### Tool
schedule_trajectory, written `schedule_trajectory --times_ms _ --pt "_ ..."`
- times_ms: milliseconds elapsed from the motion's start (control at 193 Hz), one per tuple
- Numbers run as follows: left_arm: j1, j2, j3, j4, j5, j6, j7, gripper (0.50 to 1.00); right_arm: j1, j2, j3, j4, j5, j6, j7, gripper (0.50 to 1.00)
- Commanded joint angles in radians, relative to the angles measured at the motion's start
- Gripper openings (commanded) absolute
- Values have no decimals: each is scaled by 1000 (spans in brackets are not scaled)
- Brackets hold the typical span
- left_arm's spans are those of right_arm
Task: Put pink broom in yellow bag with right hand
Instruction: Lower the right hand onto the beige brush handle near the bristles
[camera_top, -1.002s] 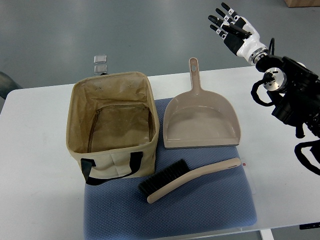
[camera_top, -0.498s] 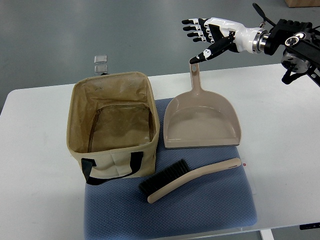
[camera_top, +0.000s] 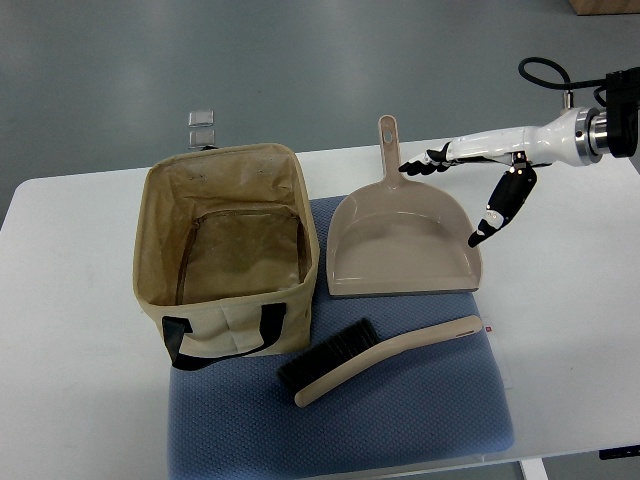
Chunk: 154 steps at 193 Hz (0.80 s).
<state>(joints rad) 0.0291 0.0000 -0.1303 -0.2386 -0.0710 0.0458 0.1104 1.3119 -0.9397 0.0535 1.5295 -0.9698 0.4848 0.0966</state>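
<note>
The pink-beige broom (camera_top: 385, 357), a hand brush with black bristles at its left end, lies on the blue mat (camera_top: 400, 425) near the table's front. Left of it stands the yellow-tan bag (camera_top: 225, 322), open at the top with nothing inside and black handles on its near side. My right hand (camera_top: 452, 198) reaches in from the right edge and hovers over the upper right part of the matching dustpan (camera_top: 400, 245). It is open, with fingers spread toward the pan's handle and the thumb pointing down. It holds nothing and is well above the broom. No left arm shows.
The dustpan lies between my hand and the broom, its handle pointing away from me. The white table (camera_top: 80, 380) extends on both sides of the mat. Two small square items (camera_top: 202, 126) sit on the floor beyond the bag.
My right hand has swung from high above the table's far right corner leftward, then down and nearer, to just over the dustpan. Bag, dustpan and broom have not moved.
</note>
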Motion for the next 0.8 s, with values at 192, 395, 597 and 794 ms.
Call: schedule_trajectory --times_ms 192,395,597,794 --pt "0 0 1 1 -1 0 3 1000 -97 -28 -30 95 59 -61 -32 979" --pt "0 0 3 8 -1 2 3 1000 -195 38 -34 86 -29 -129 -29 948" --pt "0 0 3 10 -1 2 3 1000 -244 71 -41 75 -63 -180 -28 911" --pt "0 0 3 10 -1 2 3 1000 -290 88 -40 63 -83 -209 -26 891"
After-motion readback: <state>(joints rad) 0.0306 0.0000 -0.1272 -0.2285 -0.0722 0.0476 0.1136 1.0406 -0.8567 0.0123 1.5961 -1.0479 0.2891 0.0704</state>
